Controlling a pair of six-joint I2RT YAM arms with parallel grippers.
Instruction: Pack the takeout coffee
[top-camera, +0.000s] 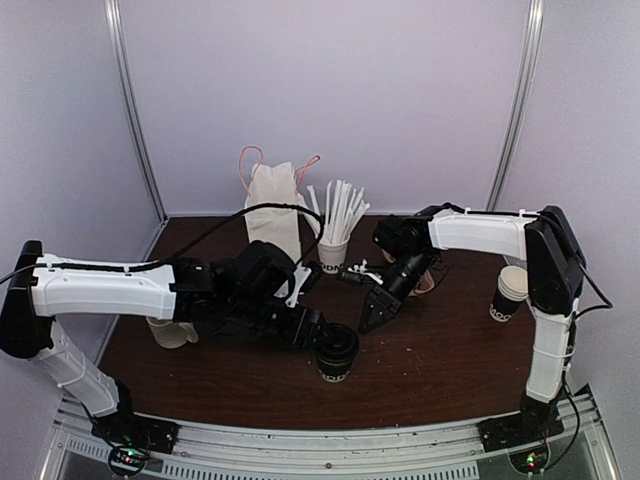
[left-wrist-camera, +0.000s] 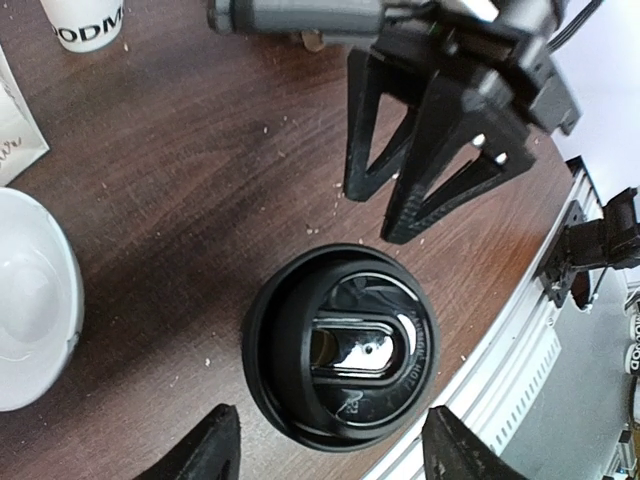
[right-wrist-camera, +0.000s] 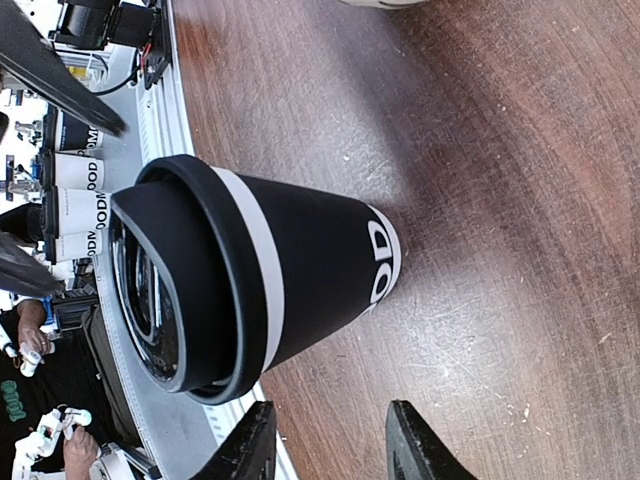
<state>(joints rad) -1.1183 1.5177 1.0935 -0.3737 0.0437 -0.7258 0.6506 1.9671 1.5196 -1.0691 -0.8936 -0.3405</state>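
My left arm (top-camera: 100, 288) and right arm (top-camera: 480, 232) are built alike: smooth white moulded link shells joined by black cylindrical joint housings. A thin black cable (top-camera: 205, 235) runs above my left arm. My right claw (left-wrist-camera: 380, 215) has matte black plastic fingers with triangular cut-outs. My left claw (left-wrist-camera: 330, 445) has black tapered fingertips. Each black base plate (top-camera: 135, 432) shows small green and red lights.

Black takeout coffee (right-wrist-camera: 300, 270) stands on the table (right-wrist-camera: 480, 120) beyond parted fingers (right-wrist-camera: 252, 445).

The takeout coffee (right-wrist-camera: 310, 260) is black with a white band, white lettering and black lid (left-wrist-camera: 340, 350); the bench (top-camera: 450, 370) is dark brown wood-grain.
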